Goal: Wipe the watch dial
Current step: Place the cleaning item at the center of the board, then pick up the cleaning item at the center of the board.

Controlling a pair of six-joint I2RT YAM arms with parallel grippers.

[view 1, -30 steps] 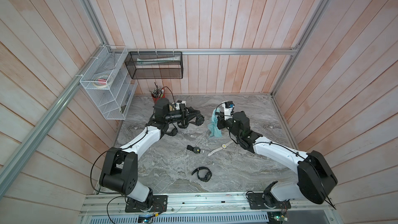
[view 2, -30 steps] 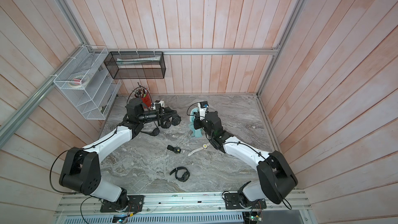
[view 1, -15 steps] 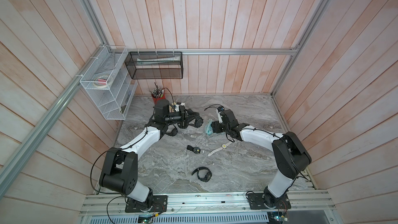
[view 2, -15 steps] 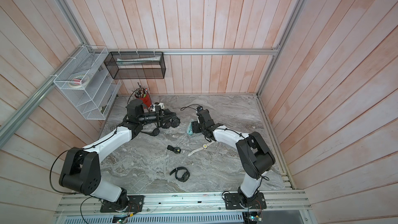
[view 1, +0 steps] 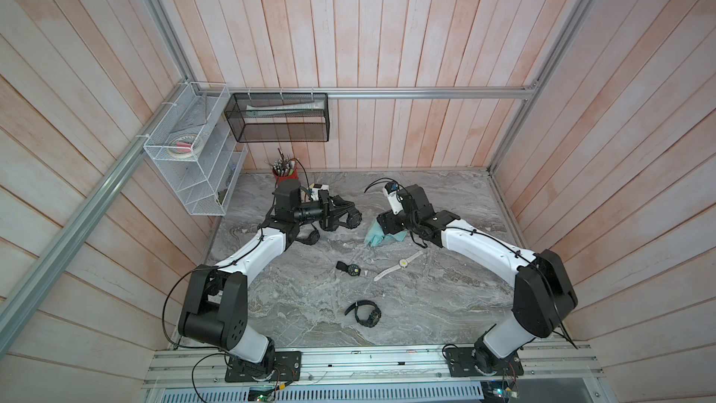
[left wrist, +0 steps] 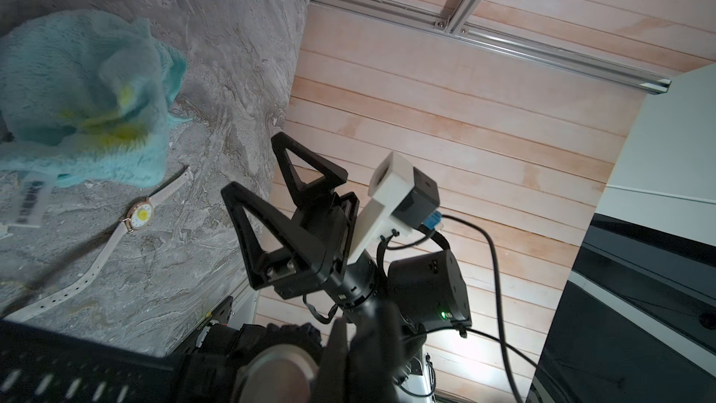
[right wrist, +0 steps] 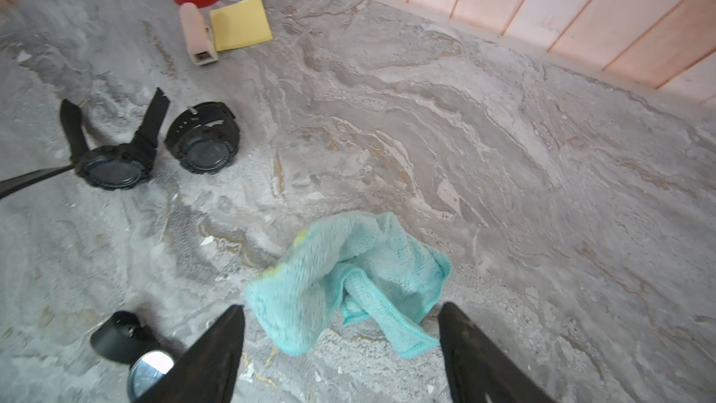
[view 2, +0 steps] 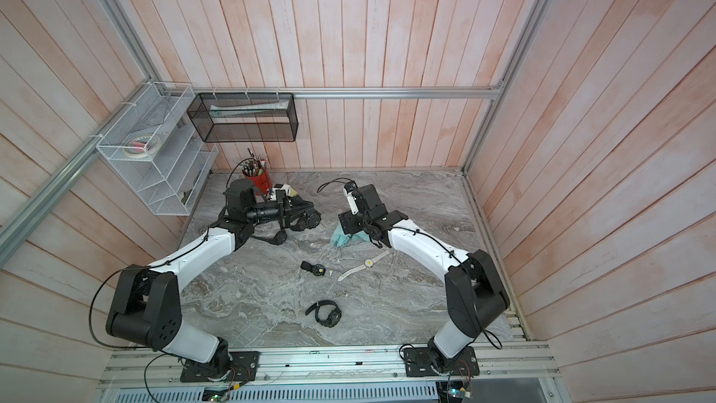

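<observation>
My left gripper (view 1: 348, 217) hangs above the table, shut on a black watch (view 1: 354, 220) at its tip. The left wrist view shows that watch's silver case back (left wrist: 279, 374) and perforated strap beside the closed fingers; its dial faces away from that camera. A teal cloth (right wrist: 348, 265) with yellow stains lies crumpled on the marble table (view 1: 445, 304). My right gripper (right wrist: 341, 306) points down over the cloth (view 1: 377, 236), jaws wide apart and empty, one finger on each side of it.
Two more black watches (right wrist: 112, 168) (right wrist: 203, 149) lie under my left arm. A white-strap watch (view 1: 403, 263), a small black one (view 1: 350, 270) and a black one (view 1: 364, 314) lie mid-table. Red pen cup (view 1: 284, 176) and yellow note (right wrist: 240, 21) stand at the back.
My right gripper has opened and let go of the cloth, which dropped from beside the held watch onto the table. The left gripper and its watch have not moved.
</observation>
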